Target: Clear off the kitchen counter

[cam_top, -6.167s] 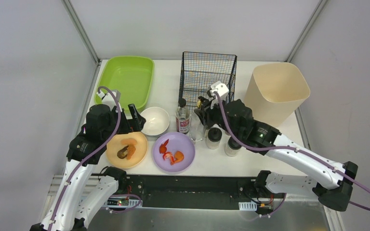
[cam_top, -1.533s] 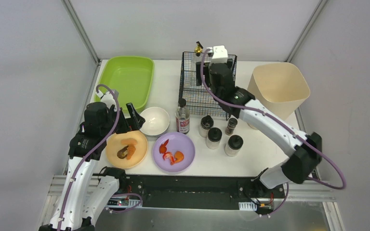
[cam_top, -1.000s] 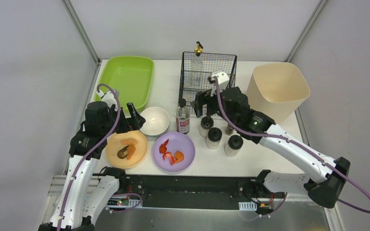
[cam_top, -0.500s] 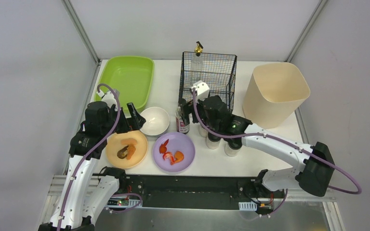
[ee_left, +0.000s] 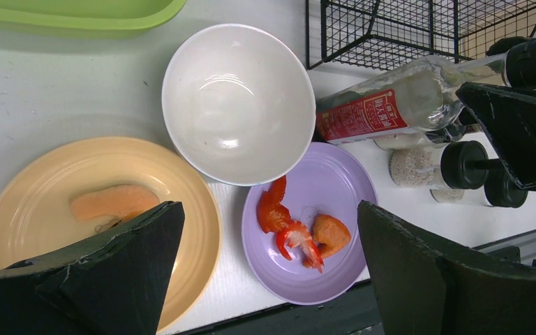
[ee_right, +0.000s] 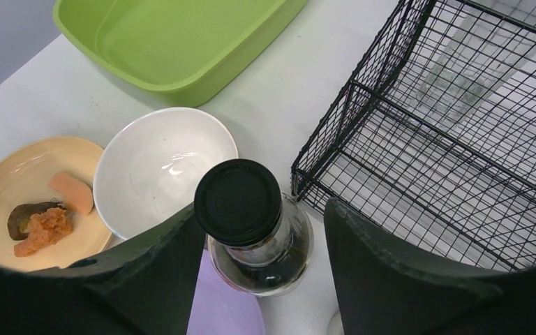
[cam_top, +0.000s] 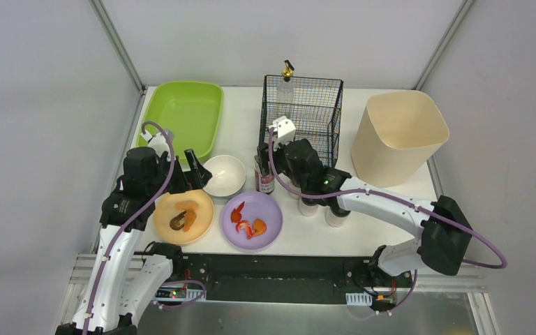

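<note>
Right claw (ee_right: 264, 213): spread wide, straddling the black-capped sauce bottle (ee_right: 238, 201) (no grip visible). Left claw (ee_left: 269, 209): spread, empty, near the white bowl (ee_left: 236, 105). Kitchen counter (cam_top: 241, 129): white surface beneath, carrying both.

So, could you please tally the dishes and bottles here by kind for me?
Plates: 2, the orange plate and the purple plate
Bowls: 1, the bowl
Bottles: 2, the sauce bottle on the counter and the clear bottle in the basket
Total: 5
</note>
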`<action>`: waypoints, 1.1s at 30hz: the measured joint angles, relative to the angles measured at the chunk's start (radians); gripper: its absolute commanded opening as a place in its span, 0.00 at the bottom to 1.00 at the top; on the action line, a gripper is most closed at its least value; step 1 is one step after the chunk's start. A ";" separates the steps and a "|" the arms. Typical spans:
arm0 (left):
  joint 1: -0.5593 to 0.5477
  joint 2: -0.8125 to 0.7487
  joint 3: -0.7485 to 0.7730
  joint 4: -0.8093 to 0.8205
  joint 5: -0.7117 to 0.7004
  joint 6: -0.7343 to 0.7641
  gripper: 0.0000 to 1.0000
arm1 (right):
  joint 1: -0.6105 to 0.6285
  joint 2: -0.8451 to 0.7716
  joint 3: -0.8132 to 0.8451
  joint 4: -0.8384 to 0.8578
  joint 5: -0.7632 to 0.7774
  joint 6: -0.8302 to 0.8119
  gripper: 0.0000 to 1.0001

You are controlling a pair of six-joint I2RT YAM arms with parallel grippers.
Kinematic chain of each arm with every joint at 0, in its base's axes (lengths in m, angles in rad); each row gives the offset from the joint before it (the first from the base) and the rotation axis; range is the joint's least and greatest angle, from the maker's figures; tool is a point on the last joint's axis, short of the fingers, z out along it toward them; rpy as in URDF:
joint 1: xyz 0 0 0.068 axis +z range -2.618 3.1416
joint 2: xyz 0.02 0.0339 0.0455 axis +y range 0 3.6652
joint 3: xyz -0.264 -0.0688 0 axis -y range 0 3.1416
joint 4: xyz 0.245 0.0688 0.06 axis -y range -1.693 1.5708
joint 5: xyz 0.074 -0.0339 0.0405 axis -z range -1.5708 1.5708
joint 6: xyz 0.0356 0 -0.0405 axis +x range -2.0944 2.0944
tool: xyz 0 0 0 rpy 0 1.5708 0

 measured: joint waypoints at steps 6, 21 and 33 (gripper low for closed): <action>0.000 0.002 0.000 0.000 0.000 0.000 1.00 | 0.001 0.029 0.000 0.022 0.008 -0.001 0.59; 0.000 0.006 -0.011 0.000 0.000 0.000 1.00 | 0.027 0.044 0.000 0.053 0.045 -0.037 0.06; 0.000 0.006 -0.012 0.000 0.000 0.000 1.00 | 0.107 0.027 0.053 -0.075 0.107 -0.102 0.00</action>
